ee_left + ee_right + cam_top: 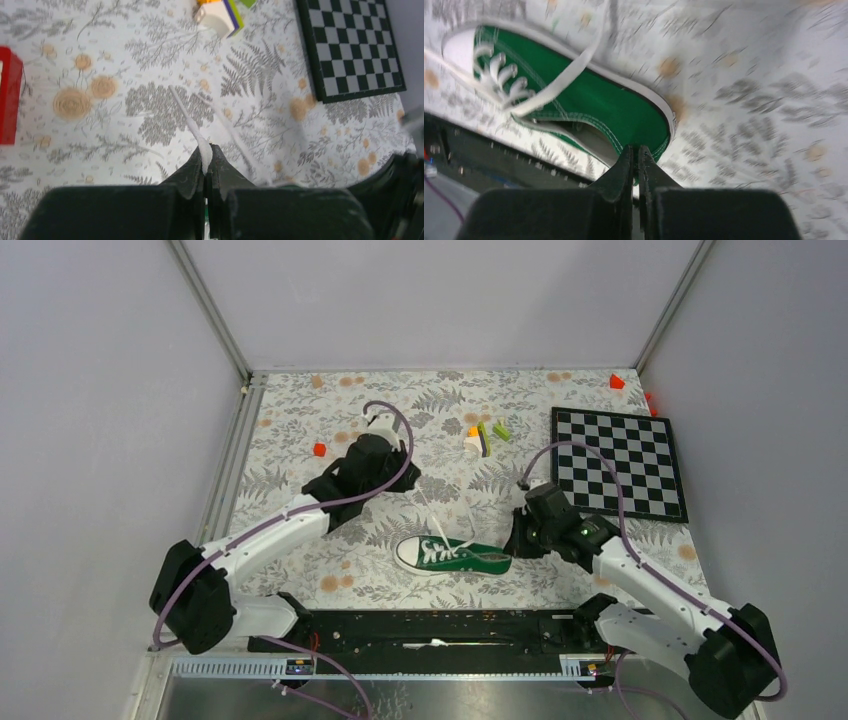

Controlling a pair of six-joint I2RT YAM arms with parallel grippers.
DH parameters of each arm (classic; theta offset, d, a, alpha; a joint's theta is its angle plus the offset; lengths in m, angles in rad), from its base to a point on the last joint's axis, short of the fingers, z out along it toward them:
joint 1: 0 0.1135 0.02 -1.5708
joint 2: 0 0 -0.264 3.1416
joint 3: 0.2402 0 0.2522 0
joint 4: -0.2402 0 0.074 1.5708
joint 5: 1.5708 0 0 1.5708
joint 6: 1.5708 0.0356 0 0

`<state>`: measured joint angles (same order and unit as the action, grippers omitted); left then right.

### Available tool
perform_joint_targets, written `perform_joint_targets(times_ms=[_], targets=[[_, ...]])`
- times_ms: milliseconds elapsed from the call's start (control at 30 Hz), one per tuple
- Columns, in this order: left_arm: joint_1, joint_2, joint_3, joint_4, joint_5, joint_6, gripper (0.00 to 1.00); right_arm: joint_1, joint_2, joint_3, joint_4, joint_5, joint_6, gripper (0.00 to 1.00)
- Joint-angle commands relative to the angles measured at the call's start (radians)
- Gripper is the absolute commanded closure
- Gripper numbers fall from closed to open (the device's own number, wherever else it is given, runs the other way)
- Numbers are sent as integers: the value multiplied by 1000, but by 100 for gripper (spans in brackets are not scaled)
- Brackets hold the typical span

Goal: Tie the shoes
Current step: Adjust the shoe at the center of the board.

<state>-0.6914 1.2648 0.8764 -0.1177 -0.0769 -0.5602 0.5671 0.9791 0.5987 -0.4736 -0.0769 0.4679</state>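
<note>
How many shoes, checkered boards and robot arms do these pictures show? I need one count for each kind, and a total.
Shoe: 1
Checkered board: 1
Arms: 2, left arm and right arm
Total: 4

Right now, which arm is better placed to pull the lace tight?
Left. The left gripper pinches the white lace; the right gripper appears clamped on the sneaker at its heel.
</note>
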Motion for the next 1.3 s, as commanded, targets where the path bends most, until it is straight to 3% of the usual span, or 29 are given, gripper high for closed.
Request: perform_joint_targets(times_ms=[0,300,500,533,600,700,800,900,1267], targets=[[13,59,117,57,39,48,100,151,-60,-40,-46,-106,184,100],[18,108,233,23,53,59,100,410,-77,-68,134,-106,421,100],[17,-20,121,-48,49,20,100,502,45,-37,220,-113,426,100],[18,-59,87,-69,47,-4,100,502,50,-20,199,-82,403,94],[15,-137,16,-115,51,-55,100,502,43,22,140,18,356,53],[5,-277,-137,-138,71,-138,100,491,34,98,72,178,276,39],[-9,-413,-264,-168,42,-208,100,432,63,146,65,271,217,33],[-14,-465,-384,-162,21,-268,100,331,165,190,96,263,161,31],[-66,-228,-553,83,33,-401,100,287,674,473,86,341,0,29]])
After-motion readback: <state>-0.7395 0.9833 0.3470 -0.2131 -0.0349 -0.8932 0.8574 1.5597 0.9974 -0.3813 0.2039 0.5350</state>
